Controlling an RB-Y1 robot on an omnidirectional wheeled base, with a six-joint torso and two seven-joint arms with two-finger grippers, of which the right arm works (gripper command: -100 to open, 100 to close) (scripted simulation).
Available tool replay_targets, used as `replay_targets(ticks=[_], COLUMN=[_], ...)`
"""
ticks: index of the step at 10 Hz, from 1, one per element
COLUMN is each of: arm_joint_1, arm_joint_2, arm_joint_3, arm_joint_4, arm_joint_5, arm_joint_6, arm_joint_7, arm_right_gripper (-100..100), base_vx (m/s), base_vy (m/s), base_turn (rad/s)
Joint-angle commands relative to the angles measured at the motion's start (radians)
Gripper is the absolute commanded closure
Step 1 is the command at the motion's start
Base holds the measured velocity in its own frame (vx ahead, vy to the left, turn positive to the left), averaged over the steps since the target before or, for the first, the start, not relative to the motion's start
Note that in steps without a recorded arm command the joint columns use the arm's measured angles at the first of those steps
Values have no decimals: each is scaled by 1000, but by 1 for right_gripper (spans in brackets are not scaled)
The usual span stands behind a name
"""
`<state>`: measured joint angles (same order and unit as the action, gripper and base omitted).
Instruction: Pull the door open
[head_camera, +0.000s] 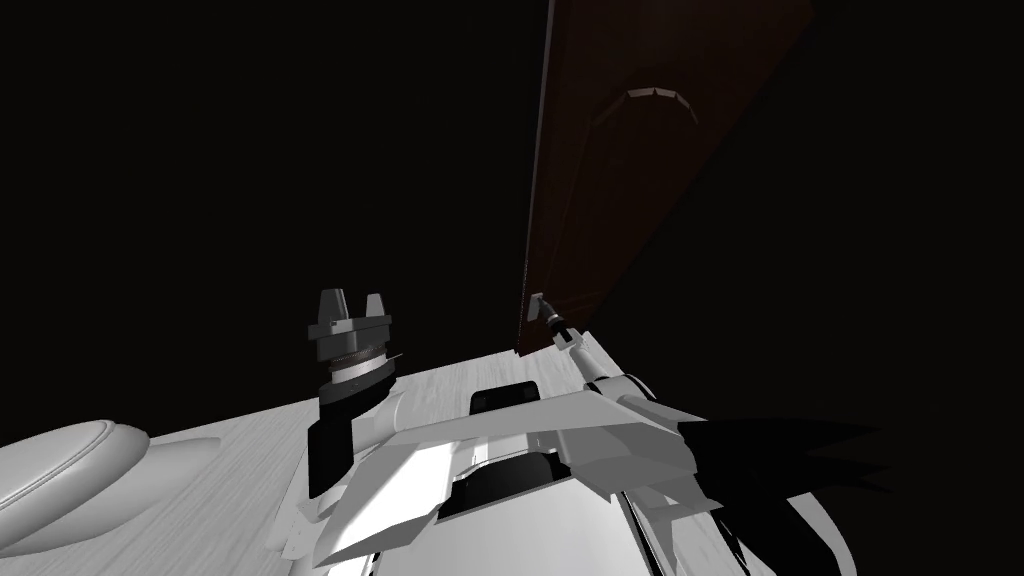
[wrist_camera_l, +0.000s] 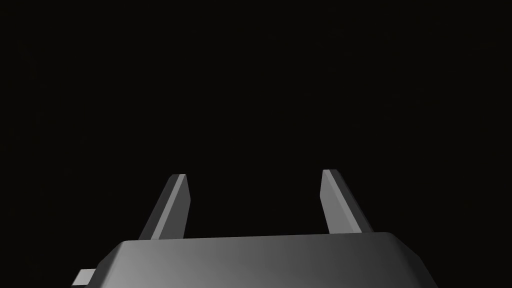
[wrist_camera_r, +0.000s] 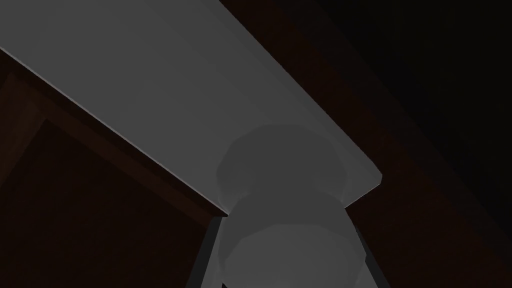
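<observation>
Currently the right gripper (wrist_camera_r: 285, 227) has its fingers (wrist_camera_r: 205, 260) closed against both sides of a grey knob (wrist_camera_r: 284, 200), one finger on each flank, with no gap visible. Directly beyond the fingertips, the knob's neck meets a flat grey plate (wrist_camera_r: 165, 85). The plate is mounted on the dark brown door (wrist_camera_r: 75, 215). Past the plate's end lies more of the door, then a black area.

Handling judgement: the knob looks rigid, smooth and rounded, so thin fingers can slip off it under a straight pull. Grip behind its widest part, near the neck, with firm clamping force. The door is a stiff panel, probably heavy, and it swings on hinges. The pull should therefore follow an arc toward the robot, not a straight line.

The left gripper (wrist_camera_l: 254, 175) hangs well apart from the door. Its fingers stand about a third of the view's width apart and hold nothing.
</observation>
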<state>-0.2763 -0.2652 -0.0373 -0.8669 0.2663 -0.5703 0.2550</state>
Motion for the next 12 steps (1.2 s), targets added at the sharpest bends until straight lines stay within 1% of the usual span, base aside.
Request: replay_targets(ticks=[1, 2, 4, 5, 7, 8, 10, 11, 12], arm_joint_1=[-6, -6, -10, -10, -15, -15, -19, -19, -22], arm_joint_2=[6, 6, 8, 8, 10, 10, 12, 12, 14], arm_joint_3=[8, 8, 14, 14, 20, 20, 26, 26, 29], arm_joint_4=[4, 4, 7, 7, 11, 11, 14, 14, 16], arm_joint_5=[-45, -45, -105, -105, -168, -168, -232, -232, -265], arm_joint_6=[-4, -4, 2, 2, 7, 7, 13, 13, 15], arm_joint_7=[-50, -59, -122, -131, -193, -203, -266, -276, -312], arm_right_gripper=[100, 100, 100, 100, 100, 100, 100, 100, 100], base_vx=[-79, -54, -53, -48, -72, -63, -58, -47, -47], base_vy=[-60, -52, -48, -49, -48, -47, -58, -44, -34], base_turn=[159, 65, 108, 58, 107, 59, 125, 60, 77])
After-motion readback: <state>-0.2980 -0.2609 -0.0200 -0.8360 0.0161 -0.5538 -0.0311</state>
